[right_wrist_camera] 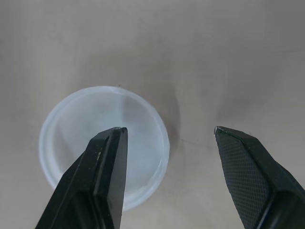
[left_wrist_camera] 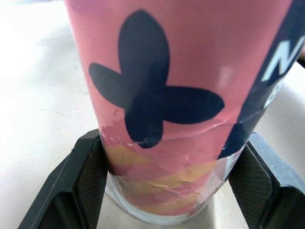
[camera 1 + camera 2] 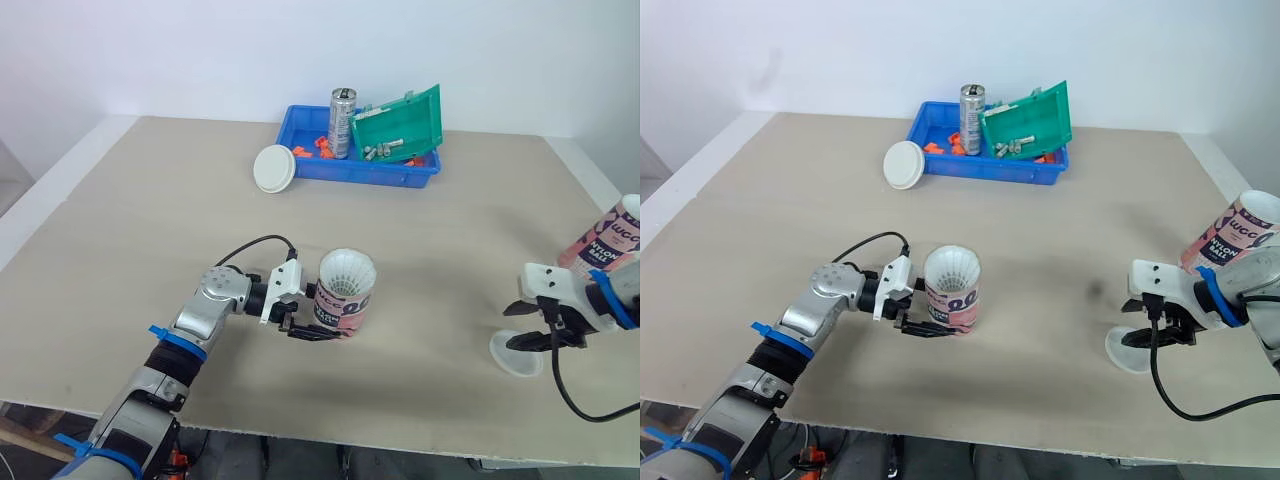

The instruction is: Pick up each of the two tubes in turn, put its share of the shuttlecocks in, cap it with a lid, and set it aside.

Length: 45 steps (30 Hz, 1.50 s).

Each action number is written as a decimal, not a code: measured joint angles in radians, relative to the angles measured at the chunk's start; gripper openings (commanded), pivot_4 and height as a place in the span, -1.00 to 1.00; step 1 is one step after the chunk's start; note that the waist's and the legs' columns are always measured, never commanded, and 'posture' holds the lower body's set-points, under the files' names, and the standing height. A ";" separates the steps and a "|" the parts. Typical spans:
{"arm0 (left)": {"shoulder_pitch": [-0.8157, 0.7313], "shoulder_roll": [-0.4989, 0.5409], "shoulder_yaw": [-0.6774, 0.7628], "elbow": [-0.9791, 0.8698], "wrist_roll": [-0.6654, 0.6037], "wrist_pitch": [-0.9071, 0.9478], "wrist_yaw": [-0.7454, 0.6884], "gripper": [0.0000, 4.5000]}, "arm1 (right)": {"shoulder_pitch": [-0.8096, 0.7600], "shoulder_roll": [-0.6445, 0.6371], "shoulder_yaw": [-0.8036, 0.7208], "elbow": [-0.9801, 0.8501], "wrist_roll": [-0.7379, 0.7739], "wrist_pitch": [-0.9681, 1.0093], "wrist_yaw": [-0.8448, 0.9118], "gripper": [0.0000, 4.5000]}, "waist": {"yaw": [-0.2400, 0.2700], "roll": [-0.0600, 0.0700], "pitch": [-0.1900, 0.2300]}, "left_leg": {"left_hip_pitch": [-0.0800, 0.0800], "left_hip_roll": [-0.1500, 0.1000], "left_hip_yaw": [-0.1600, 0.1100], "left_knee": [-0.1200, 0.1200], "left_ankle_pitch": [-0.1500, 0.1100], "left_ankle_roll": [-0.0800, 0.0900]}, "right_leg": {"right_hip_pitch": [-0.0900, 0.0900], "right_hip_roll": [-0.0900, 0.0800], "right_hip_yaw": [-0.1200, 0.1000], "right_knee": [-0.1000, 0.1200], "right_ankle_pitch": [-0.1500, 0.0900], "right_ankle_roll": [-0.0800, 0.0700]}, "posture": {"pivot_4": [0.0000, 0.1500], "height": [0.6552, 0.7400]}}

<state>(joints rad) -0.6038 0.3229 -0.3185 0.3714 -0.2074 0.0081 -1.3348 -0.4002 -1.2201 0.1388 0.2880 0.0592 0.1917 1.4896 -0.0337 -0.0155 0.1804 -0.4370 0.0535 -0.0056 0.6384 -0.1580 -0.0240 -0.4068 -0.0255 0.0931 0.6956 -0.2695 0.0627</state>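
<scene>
A pink tube (image 3: 345, 297) stands upright on the table's middle, with white shuttlecocks (image 3: 347, 270) showing at its open top. My left gripper (image 3: 315, 325) is shut on its lower part, a finger (image 2: 88, 186) pressing each side. At the right, a translucent lid (image 3: 515, 356) lies flat on the table. My right gripper (image 1: 169, 130) hovers open just above it, one finger (image 1: 102, 171) over the lid (image 1: 76, 143) and the other beyond its rim. A second pink tube (image 3: 606, 235) leans tilted at the far right behind my right arm; what supports it is hidden.
A blue bin (image 3: 300, 125) at the back centre holds a metal can (image 3: 342, 120), a tilted green box (image 3: 400, 122) and small orange parts. A white lid (image 3: 273, 167) leans against the bin's left front. The table's front edge runs close below both arms.
</scene>
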 measured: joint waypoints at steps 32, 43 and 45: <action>-0.116 -0.027 -0.036 0.155 0.011 -0.052 -0.048 0.50 | -0.643 0.297 0.103 -0.461 0.249 0.251 0.059 -0.96 | -0.007 0.000 0.000 | -0.004 -0.004 0.000 -0.001 0.002 0.002 | 0.000 0.000 0.006 -0.014 0.007 0.004 | 1.00 0.20; -0.127 -0.030 -0.043 0.168 0.014 -0.075 -0.049 0.50 | -0.777 0.424 0.296 -0.323 0.147 0.054 0.080 -0.96 | -0.002 -0.001 0.000 | -0.006 -0.003 0.000 -0.002 0.003 0.003 | 0.000 0.000 0.006 -0.014 0.008 0.002 | 1.00 0.20; -0.125 -0.028 -0.043 0.164 0.014 -0.076 -0.048 0.50 | -0.779 0.408 0.302 -0.322 0.156 0.034 0.080 -0.96 | -0.002 -0.001 0.000 | -0.006 -0.003 0.000 -0.002 0.003 0.003 | 0.000 0.000 0.005 -0.014 0.008 0.002 | 1.00 0.20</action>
<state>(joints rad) -0.7290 0.2952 -0.3616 0.5358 -0.1930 -0.0678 -1.3825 -1.1787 -0.8117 0.4404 -0.0345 0.2155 0.2260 1.5699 -0.0360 -0.0164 0.1803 -0.4431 0.0504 -0.0053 0.6365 -0.1551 -0.0211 -0.4071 -0.0255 0.0986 0.6815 -0.2616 0.0648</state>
